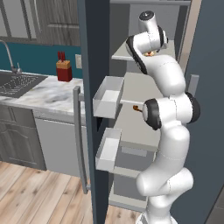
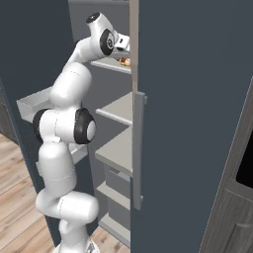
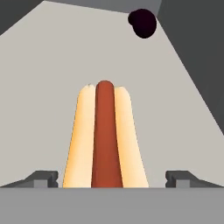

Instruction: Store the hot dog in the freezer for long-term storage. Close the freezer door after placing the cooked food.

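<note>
The hot dog [image 3: 105, 140], a tan bun with a red-brown sausage, lies lengthwise on a pale grey shelf [image 3: 39, 87] of the freezer [image 1: 144, 87]. My gripper [image 3: 111, 177] is open around its near end, and each finger tip stands well clear of the bun. From the base views the hot dog [image 2: 124, 61] shows as a small orange spot on the upper shelf [image 1: 120, 56], just under my hand [image 2: 121, 45]. The freezer door [image 1: 94, 109] stands wide open to the left, its white bins [image 1: 108, 97] facing inward.
A small dark round item [image 3: 142, 22] sits at the back of the same shelf. The plain fridge door [image 2: 197, 123] with its grey handle [image 2: 140, 148] is close on the right. A marble counter [image 1: 48, 94] with a sink [image 1: 17, 83] lies left of the open door.
</note>
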### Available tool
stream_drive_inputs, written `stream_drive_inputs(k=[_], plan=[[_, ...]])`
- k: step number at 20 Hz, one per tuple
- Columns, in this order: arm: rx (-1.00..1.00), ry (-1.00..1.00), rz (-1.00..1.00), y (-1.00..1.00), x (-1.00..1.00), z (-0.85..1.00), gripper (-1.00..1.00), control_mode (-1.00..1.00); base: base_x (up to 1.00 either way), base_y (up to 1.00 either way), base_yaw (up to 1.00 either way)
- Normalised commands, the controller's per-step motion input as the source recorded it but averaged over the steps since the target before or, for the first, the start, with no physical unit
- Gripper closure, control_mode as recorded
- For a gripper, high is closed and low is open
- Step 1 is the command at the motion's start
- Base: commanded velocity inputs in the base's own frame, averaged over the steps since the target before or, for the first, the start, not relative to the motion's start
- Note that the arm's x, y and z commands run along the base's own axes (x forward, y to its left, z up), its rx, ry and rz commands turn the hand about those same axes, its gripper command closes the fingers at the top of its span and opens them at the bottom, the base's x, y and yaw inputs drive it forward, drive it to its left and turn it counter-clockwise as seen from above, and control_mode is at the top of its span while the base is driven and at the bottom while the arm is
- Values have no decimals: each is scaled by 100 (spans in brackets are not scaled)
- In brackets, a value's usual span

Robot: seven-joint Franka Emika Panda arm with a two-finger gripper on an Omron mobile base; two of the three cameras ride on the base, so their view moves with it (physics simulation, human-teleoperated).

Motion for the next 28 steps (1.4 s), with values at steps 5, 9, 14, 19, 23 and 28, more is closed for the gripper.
stream_drive_inputs(k=[5, 9, 14, 19, 23, 28], plan=[[0, 0, 0, 0, 0, 0, -100, -100, 0, 0, 0], [0, -3, 0, 0, -8, 0, -100, -100, 0, 0, 0], [0, -14, 0, 4, -56, 0, -100, -100, 0, 0, 0], [0, -16, 0, 21, -67, 0, -100, -100, 0, 0, 0], [-2, -9, 0, 14, -61, 0, -100, -100, 0, 0, 0], [-1, -4, 0, 1, -67, 5, -100, -100, 0, 0, 0]])
